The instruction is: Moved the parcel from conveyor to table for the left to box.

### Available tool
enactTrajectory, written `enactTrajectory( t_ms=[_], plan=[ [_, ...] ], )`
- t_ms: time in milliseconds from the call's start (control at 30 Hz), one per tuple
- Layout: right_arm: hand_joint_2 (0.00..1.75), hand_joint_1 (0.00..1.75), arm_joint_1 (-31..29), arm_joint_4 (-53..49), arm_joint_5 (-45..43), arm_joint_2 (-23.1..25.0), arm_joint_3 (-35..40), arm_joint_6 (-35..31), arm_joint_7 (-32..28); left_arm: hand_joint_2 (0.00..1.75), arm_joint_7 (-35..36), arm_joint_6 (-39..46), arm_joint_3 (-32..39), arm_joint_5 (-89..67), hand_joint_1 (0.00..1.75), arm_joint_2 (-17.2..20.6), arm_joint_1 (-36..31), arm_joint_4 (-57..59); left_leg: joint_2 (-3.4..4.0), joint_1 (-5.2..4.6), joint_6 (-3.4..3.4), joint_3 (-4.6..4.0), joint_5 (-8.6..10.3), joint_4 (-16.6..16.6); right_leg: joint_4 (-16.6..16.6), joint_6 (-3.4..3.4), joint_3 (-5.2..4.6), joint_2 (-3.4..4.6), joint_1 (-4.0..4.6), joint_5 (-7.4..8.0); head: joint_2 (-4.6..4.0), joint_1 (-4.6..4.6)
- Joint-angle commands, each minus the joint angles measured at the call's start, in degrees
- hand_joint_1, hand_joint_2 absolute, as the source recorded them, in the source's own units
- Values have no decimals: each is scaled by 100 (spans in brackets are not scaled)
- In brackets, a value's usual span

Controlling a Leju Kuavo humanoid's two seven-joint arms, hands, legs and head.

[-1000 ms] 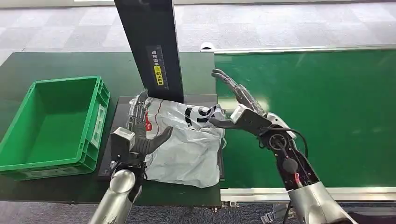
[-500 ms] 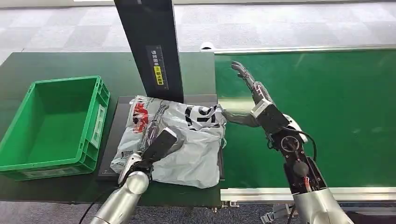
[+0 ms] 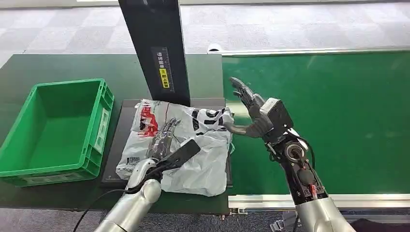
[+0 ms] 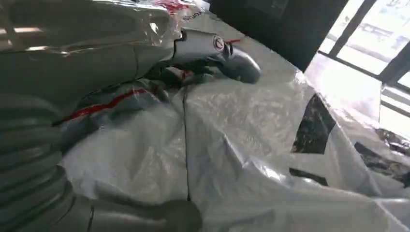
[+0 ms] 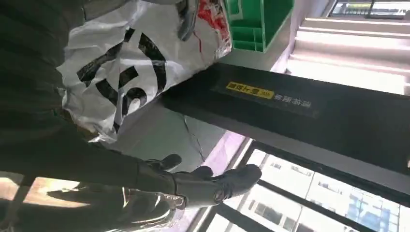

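One parcel (image 3: 186,145) lies beside one green box (image 3: 58,128). One black post (image 3: 157,46) stands behind the parcel. Two hands (image 3: 167,145) (image 3: 251,108) flank the parcel, beside one conveyor (image 3: 348,111).

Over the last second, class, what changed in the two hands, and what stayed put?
The left hand dropped from upright beside the parcel to lie flat on it. The right hand stayed at its edge, open. Parcel, crate and post stayed.
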Motion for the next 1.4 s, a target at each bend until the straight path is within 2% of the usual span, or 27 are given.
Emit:
enactTrajectory(
  t_ms=[33,233,267,467,667,733,800,900,967,1000,1067,1100,1133,1167,1200,1400],
  plan=[
    [175,0,-298,1021,-108,185,290,56,138,175,-96,-218,179,47,175,-81,-131,527,17,-6,1,25,0,-15,-13,6,20,3,-4,2,0,0],
    [175,0,-339,1191,-149,181,334,44,263,175,-221,-243,272,149,175,-112,-82,419,17,-5,0,18,-1,-10,-8,5,15,3,-4,1,0,0],
    [175,0,-357,1241,75,151,487,-254,285,175,-313,-183,336,241,175,-137,-39,329,16,-4,0,15,-2,-8,-5,4,11,4,-4,1,0,0],
    [175,0,-349,1401,-77,145,305,-510,268,175,-923,-116,408,802,175,-148,83,-138,21,-6,1,21,-3,-12,-11,6,17,5,-5,0,0,-2],
    [175,0,74,444,-158,-57,68,-1035,-27,175,-2509,1481,497,1785,175,-119,427,-1534,8,-4,2,10,-4,-4,-4,6,9,-6,-3,-4,0,0],
    [175,0,143,362,-223,-61,14,-1097,-63,175,-2691,1791,467,1925,175,-105,511,-1838,3,-2,0,3,-3,-1,-2,4,2,-7,-2,-4,0,0],
    [175,0,219,278,-257,-91,-17,-1169,-152,175,-2865,2455,548,1809,175,-109,562,-2054,5,-4,1,13,-7,-4,-3,6,13,-11,-2,-8,0,-2],
    [175,0,265,224,-246,-151,-3,-1204,-228,175,-2923,2839,640,1650,175,-35,549,-2168,4,-2,1,2,-2,-2,-1,3,2,-3,-2,-2,0,0],
    [175,0,263,213,-240,-177,-5,-1217,-248,175,-3002,2927,1196,1100,175,-221,586,-2377,6,-2,0,2,-1,-2,-1,3,0,-1,-1,0,0,0],
    [175,0,258,213,-240,-185,-8,-1219,-248,175,-3002,2922,1202,1100,175,-178,564,-2372,11,-3,0,3,-2,-1,-1,4,2,-1,-3,0,0,0],
    [175,0,227,263,-264,-235,45,-1217,-294,175,-2977,2927,1925,139,175,-403,532,-2619,10,-2,1,3,-2,-2,-1,4,1,0,-2,0,0,0],
    [175,0,222,280,-272,-245,46,-1208,-306,175,-2959,2927,1920,152,175,-373,510,-2598,17,-4,1,9,-2,-5,-4,6,5,3,-3,1,0,0],
    [175,0,173,388,-294,-268,96,-1175,-379,175,-2858,2927,2422,-555,175,-494,454,-2806,11,-1,1,2,-2,1,-1,3,0,3,0,1,0,0],
    [175,0,154,423,-300,-264,107,-1166,-399,175,-2774,2927,2561,-763,175,-484,405,-2829,18,-2,1,8,-3,-3,-4,5,4,5,-1,1,0,-2],
    [175,0,123,474,-303,-248,125,-1174,-412,175,-2734,2927,2540,-660,175,-338,313,-2733,15,-1,0,4,-2,-1,-3,3,1,5,0,1,0,0],
    [175,0,123,474,-303,-248,125,-1174,-412,175,-2734,2927,2540,-660,175,-338,313,-2733,10,-4,0,16,-3,-5,-4,6,13,-4,-2,-4,0,0]
  ],
)
